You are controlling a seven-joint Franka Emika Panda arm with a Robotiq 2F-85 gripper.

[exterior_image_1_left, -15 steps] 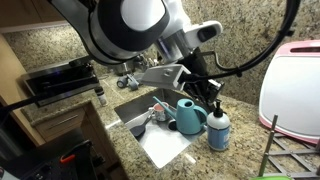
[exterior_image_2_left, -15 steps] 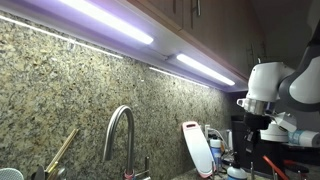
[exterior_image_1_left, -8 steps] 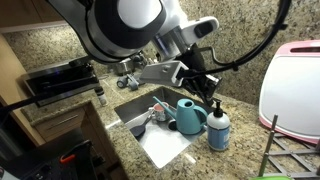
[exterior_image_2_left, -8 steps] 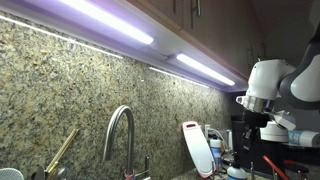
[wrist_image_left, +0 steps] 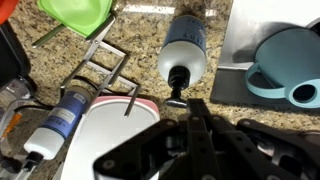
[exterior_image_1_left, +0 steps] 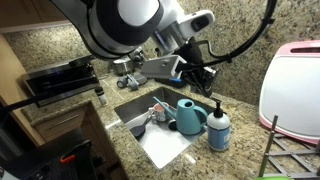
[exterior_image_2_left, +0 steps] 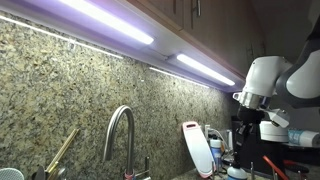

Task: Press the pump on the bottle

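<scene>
Gripper [exterior_image_1_left: 204, 84] fingers are pressed together with nothing pinched; in the wrist view they read as one black wedge [wrist_image_left: 195, 106]. In an exterior view it hangs above the pump [exterior_image_1_left: 216, 107], offset a bit toward the sink [exterior_image_1_left: 165, 150], and we see no clear gap, so contact is uncertain. The bottle [exterior_image_1_left: 218, 132] stands upright on the granite counter [exterior_image_1_left: 238, 165] at the sink's edge, just beside the teal watering can [exterior_image_1_left: 190, 116]. We can't tell whether the two touch. From the wrist we look at the bottle [wrist_image_left: 186, 45] at a slant: the pump head [wrist_image_left: 177, 80] sits at the end nearest the fingers, and its nozzle points toward the closed fingertips and ends just short of them in the picture. The watering can [wrist_image_left: 290, 65] is off to one side there. On the opposite side are a pink-rimmed white board [wrist_image_left: 112, 135], a wire rack [wrist_image_left: 100, 65], a green item [wrist_image_left: 75, 14] and a second, blue-bodied bottle standing upright [wrist_image_left: 60, 115]. In an exterior view we get the faucet [exterior_image_2_left: 118, 125] and the white arm [exterior_image_2_left: 262, 80] under the cabinet lights. The gripper end is dark and small there, probably over the bottle area, but we can't confirm it from that angle.
</scene>
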